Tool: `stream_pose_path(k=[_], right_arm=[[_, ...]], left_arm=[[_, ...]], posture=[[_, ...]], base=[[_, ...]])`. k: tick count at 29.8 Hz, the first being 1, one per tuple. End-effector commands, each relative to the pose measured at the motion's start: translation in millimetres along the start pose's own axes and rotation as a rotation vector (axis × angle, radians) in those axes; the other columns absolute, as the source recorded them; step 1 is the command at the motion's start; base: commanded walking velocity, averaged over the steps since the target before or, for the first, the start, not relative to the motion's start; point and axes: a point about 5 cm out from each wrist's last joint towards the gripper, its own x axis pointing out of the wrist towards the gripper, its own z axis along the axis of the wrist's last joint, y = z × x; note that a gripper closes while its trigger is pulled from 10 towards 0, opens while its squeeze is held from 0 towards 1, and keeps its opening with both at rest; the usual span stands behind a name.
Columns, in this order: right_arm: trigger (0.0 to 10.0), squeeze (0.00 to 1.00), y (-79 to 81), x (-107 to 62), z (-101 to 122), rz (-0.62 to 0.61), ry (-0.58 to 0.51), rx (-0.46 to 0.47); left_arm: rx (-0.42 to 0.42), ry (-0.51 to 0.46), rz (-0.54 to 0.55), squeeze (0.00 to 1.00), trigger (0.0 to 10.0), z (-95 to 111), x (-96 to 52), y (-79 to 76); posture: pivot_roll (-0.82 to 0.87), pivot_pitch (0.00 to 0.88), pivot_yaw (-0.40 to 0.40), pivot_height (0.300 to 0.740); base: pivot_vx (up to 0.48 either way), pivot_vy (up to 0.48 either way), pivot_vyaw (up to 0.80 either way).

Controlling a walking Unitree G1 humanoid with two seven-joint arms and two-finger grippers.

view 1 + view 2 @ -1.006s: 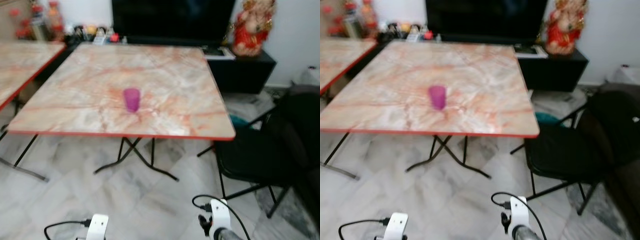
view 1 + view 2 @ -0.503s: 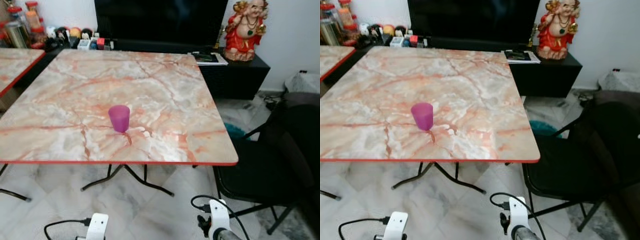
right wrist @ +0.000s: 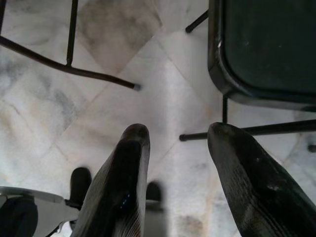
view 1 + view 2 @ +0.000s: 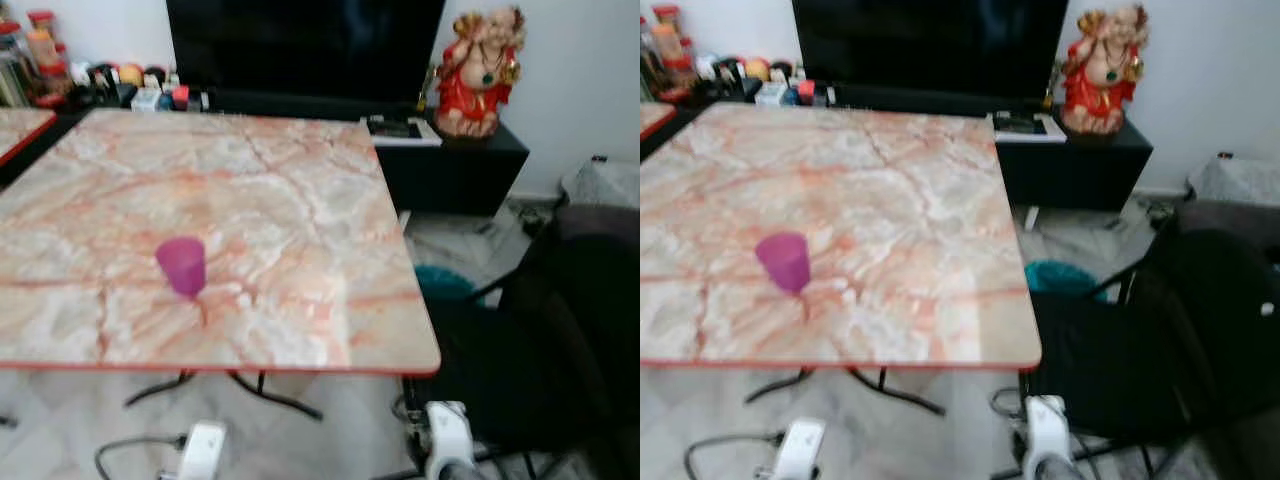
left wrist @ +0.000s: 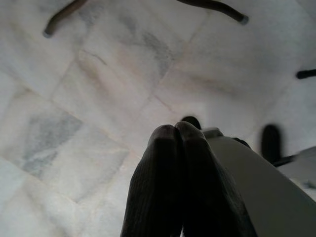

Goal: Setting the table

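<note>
Purple cup (image 4: pixel 182 265) is standing upright on the marble table (image 4: pixel 300 200), near its front edge, left of centre. Both arms are hanging low over the floor: left gripper (image 5: pixel 178 136) pinched closed, right gripper (image 3: pixel 177 136) spread open, empty. Cup is sitting closer to the left arm's side.

Camera closer to the table (image 4: pixel 300 200) and swung toward the robot's right — purple cup (image 4: pixel 182 265) now sits further left in view, black chair (image 4: pixel 520 340) looms larger, neighbouring table nearly out of frame, picture slightly blurred.
</note>
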Motion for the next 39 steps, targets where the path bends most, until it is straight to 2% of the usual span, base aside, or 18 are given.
stream_pose_path(k=[1, 5, 9, 10, 13, 14, 15, 16, 19, 21, 25, 28, 30, 31, 32, 33, 37, 39], right_arm=[[10.0, 0.0, -9.0, -2.0, -4, -0.023, 0.012, 0.001], [10.0, 0.0, -9.2, -2.0, -4, -0.023, 0.012, 0.0], [10.0, 0.0, -10.2, -2.3, -4, -0.025, 0.013, -0.001], [10.0, 0.0, -10.9, -2.5, -5, -0.025, 0.016, -0.002], [10.0, 0.0, -11.1, -2.6, -5, -0.025, 0.017, -0.002], [10.0, 0.0, -10.4, -2.4, -5, -0.022, 0.018, -0.005], [10.0, 0.0, -10.0, -2.4, -5, -0.02, 0.018, -0.007], [10.0, 0.0, -10.0, -2.4, -5, -0.02, 0.018, -0.007], [10.0, 0.0, -7.3, -1.7, -4, -0.008, 0.019, -0.016], [10.0, 0.0, -5.0, -1.1, -3, 0.001, 0.019, -0.023], [10.0, 0.0, -2.7, -0.4, -1, 0.008, 0.018, -0.028], [10.0, 0.0, -1.8, -0.1, 0, 0.012, 0.017, -0.031], [10.0, 0.0, -0.9, 0.2, 1, 0.016, 0.015, -0.034], [10.0, 0.0, -0.7, 0.3, 1, 0.017, 0.015, -0.035], [10.0, 0.0, -0.6, 0.4, 1, 0.018, 0.014, -0.038], [10.0, 0.0, -0.8, 0.4, 1, 0.018, 0.015, -0.039], [10.0, 0.0, -2.0, 0.3, 2, 0.017, 0.015, -0.044], [10.0, 0.0, -2.6, 0.4, 2, 0.015, 0.014, -0.044]], left_arm=[[-0.012, 0.017, -0.004, 0.0, 10.0, -5, -0.7, -5.0], [-0.056, 0.018, 0.031, 0.0, 10.0, -9, -1.8, 0.1], [-0.147, 0.025, 0.179, 0.0, 10.0, -20, -6.3, 27.6], [-0.16, 0.033, 0.277, 0.0, 10.0, -25, -10.0, 45.8], [-0.166, 0.034, 0.313, 0.0, 10.0, -27, -11.5, 52.2], [-0.214, 0.051, 0.506, 0.0, 10.0, -34, -20.7, 83.9], [-0.239, 0.059, 0.582, 0.0, 10.0, -37, -25.1, 95.8], [-0.239, 0.059, 0.582, 0.0, 10.0, -37, -25.1, 95.8], [-0.334, 0.041, 0.932, 0.0, 10.0, -42, -51.4, 151.6], [-0.384, 0.014, 1.112, 0.0, 10.0, -40, -69.0, 181.8], [-0.452, -0.062, 1.309, 0.0, 10.0, -28, -89.9, 212.1], [-0.453, -0.167, 1.471, 0.0, 10.0, -10, -108.3, 232.1], [-0.437, -0.34, 1.626, 0.0, 10.0, 21, -132.8, 252.7], [-0.428, -0.387, 1.66, 0.0, 10.0, 30, -139.2, 256.9], [-0.401, -0.516, 1.72, 0.0, 10.0, 55, -155.0, 265.1], [-0.386, -0.579, 1.739, 0.0, 10.0, 68, -162.5, 268.0], [-0.279, -0.884, 1.716, 0.0, 10.0, 138, -192.6, 270.1], [-0.258, -1.066, 1.543, 0.0, 10.0, 184, -198.9, 261.0]], posture=[[-0.02, 0.0, -0.069, 0.74], [-0.02, 0.0, -0.071, 0.74], [-0.01, 0.0, -0.076, 0.74], [-0.01, 0.0, -0.078, 0.74], [0.0, 0.0, -0.079, 0.74], [0.0, 0.0, -0.081, 0.74], [0.0, 0.0, -0.081, 0.74], [0.0, 0.0, -0.081, 0.74], [0.03, 0.0, -0.088, 0.74], [0.04, 0.0, -0.091, 0.74], [0.05, 0.0, -0.093, 0.74], [0.05, 0.0, -0.097, 0.74], [0.05, 0.0, -0.102, 0.74], [0.05, 0.0, -0.102, 0.74], [0.06, 0.0, -0.104, 0.74], [0.06, 0.0, -0.109, 0.74], [0.06, 0.0, -0.11, 0.74], [0.05, 0.0, -0.108, 0.74]], base=[[0.0, 0.0, 0.0], [0.0, 0.0, 0.0], [0.0, 0.0, 0.0], [0.0, 0.0, 0.0], [0.0, 0.0, 0.0], [0.0, 0.0, 0.0], [0.0, 0.0, 0.0], [0.0, 0.0, 0.0], [0.0, 0.0, 0.0], [0.0, 0.0, 0.0], [0.0, 0.0, 0.0], [0.0, 0.0, 0.0], [0.0, 0.0, 0.0], [0.0, 0.0, 0.0], [0.0, 0.0, 0.0], [0.0, 0.0, 0.0], [0.0, 0.0, 0.0], [0.0, 0.0, 0.0]])
